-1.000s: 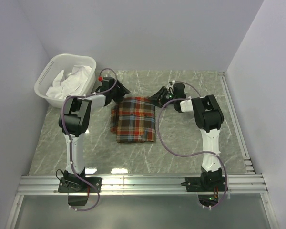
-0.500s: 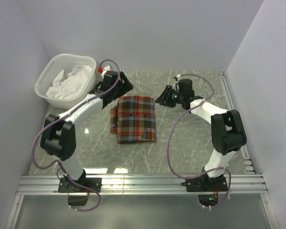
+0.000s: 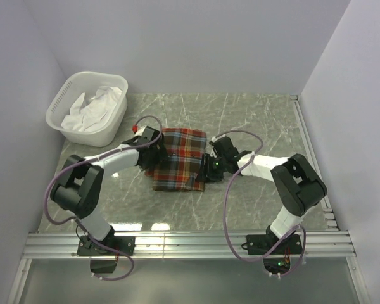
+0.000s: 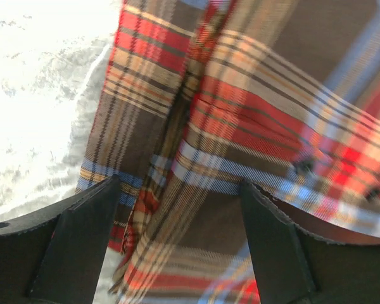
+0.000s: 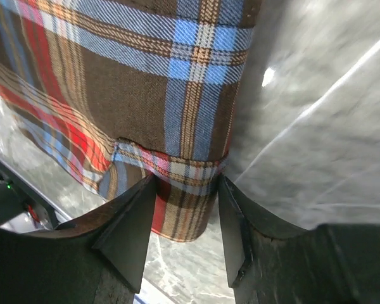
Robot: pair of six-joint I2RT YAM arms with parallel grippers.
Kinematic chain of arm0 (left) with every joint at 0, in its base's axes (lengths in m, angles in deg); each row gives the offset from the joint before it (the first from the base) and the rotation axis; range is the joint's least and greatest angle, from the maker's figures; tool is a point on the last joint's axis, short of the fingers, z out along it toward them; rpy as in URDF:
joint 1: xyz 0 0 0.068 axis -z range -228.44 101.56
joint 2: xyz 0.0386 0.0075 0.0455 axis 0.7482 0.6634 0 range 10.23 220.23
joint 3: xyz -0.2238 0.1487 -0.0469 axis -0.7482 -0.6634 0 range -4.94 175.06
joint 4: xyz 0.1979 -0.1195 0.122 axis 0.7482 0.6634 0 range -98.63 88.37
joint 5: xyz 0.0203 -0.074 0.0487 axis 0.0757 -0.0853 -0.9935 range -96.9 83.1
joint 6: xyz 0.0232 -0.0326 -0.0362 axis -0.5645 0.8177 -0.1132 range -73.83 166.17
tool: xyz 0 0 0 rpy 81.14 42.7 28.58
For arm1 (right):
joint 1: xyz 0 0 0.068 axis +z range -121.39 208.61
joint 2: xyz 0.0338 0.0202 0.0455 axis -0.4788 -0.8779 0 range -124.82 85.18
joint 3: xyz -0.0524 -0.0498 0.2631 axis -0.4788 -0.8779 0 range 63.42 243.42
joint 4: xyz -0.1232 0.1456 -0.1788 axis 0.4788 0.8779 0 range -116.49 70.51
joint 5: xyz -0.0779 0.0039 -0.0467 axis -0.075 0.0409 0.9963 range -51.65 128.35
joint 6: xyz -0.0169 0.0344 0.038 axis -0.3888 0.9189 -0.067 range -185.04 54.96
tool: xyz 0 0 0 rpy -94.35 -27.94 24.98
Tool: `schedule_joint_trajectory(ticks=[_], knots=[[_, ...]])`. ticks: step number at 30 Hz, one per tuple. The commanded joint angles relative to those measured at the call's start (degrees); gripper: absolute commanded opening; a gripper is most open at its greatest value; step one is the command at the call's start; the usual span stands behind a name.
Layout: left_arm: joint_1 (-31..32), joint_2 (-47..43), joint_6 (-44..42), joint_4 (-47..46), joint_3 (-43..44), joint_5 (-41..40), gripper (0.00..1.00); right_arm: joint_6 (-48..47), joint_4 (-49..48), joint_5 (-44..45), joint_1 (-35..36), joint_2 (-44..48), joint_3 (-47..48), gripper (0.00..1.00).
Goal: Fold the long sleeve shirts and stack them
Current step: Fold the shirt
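Note:
One long sleeve shirt (image 3: 179, 158), plaid in red, orange, blue and brown, lies folded into a rectangle on the marble table. My left gripper (image 3: 154, 147) is low at the shirt's left edge. In the left wrist view it (image 4: 177, 212) stands wide open, with plaid cloth (image 4: 253, 120) below and between the fingers (image 4: 82, 234). My right gripper (image 3: 210, 163) is at the shirt's right edge. In the right wrist view it (image 5: 185, 212) is partly open, and a folded cuff-like edge (image 5: 177, 174) of the shirt lies between the fingers (image 5: 130, 221).
A white laundry basket (image 3: 64, 98) with white cloth (image 3: 95, 104) in it stands at the back left. A metal rail (image 3: 190, 242) runs along the table's near edge, and grey walls close in the left, back and right.
Both grippers have moved from beyond the shirt's far corners to its left and right edges. The left jaws have opened wider. The shirt's far edge sits slightly shifted.

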Motion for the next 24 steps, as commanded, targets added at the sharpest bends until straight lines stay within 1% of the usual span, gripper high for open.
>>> schedule_joint_trajectory(ticks=[1, 3, 4, 5, 6, 7, 9, 10, 12, 13, 15, 16, 18, 19, 20, 21, 22, 24], knots=[[0.11, 3.48, -2.97, -0.43, 3.08, -2.90, 0.81, 3.80, -3.37, 0.09, 3.48, 1.81, -0.79, 0.51], [0.11, 6.65, -6.84, -1.66, 5.11, -3.87, 0.80, 5.48, -4.34, 0.00, 7.95, 0.50, 0.26, 0.49], [-0.06, 7.88, -11.65, -2.36, 7.82, -4.92, 0.80, 6.62, -6.17, -0.34, 9.72, -0.12, 0.79, 0.49], [-0.15, 10.32, -13.44, -2.28, 9.50, -6.58, 0.80, 8.89, -7.32, -0.87, 11.56, -1.52, 2.19, 0.49], [-0.41, 11.65, -15.28, -2.28, 11.43, -7.47, 0.81, 9.78, -7.42, -1.83, 15.24, -2.40, 3.25, 0.49], [-0.76, 12.97, -18.95, -2.45, 15.36, -7.56, 0.82, 11.10, -9.60, -1.76, 16.75, -3.11, 4.48, 0.49], [-1.47, 15.79, -22.05, -3.07, 20.55, -7.57, 0.83, 11.38, -10.06, -1.23, 20.43, -4.25, 7.81, 0.48], [-1.73, 16.49, -24.07, -3.33, 21.98, -7.22, 0.84, 10.42, -9.45, -0.71, 21.15, -4.34, 9.05, 0.48], [-2.35, 16.24, -24.79, -3.60, 24.09, -6.60, 0.85, 8.92, -7.95, 0.87, 21.69, -3.38, 11.60, 0.49], [-2.43, 15.72, -25.05, -3.77, 25.06, -6.69, 0.86, 7.70, -5.16, 2.80, 21.51, -2.59, 11.78, 0.49], [-2.52, 13.00, -24.27, -3.16, 25.16, -7.21, 0.86, 6.02, -2.77, 6.31, 20.73, 0.65, 11.00, 0.50], [-2.52, 10.11, -22.61, -2.29, 24.29, -7.56, 0.87, 4.27, -0.33, 8.94, 19.16, 2.93, 9.86, 0.50], [-2.52, 6.59, -19.62, -0.79, 22.71, -8.96, 0.88, 2.68, 1.71, 10.63, 16.52, 5.31, 8.19, 0.51], [-2.61, 4.92, -15.95, 1.56, 20.87, -9.67, 0.89, 1.11, 3.11, 10.99, 14.94, 6.28, 7.31, 0.52], [-2.61, 1.42, -14.00, 2.81, 19.72, -9.85, 0.89, 0.13, 3.82, 10.64, 10.74, 8.12, 5.82, 0.54], [-2.44, -0.44, -12.15, 3.86, 18.32, -9.76, 0.89, -0.83, 4.35, 10.46, 8.53, 8.83, 5.28, 0.54], [-2.35, -3.94, -7.61, 6.22, 15.17, -9.33, 0.90, -3.02, 5.66, 10.64, 6.42, 9.36, 5.02, 0.55], [-2.00, -7.21, -3.71, 6.86, 11.12, -7.75, 0.90, -5.66, 6.73, 11.86, 0.28, 10.07, 5.54, 0.60]])
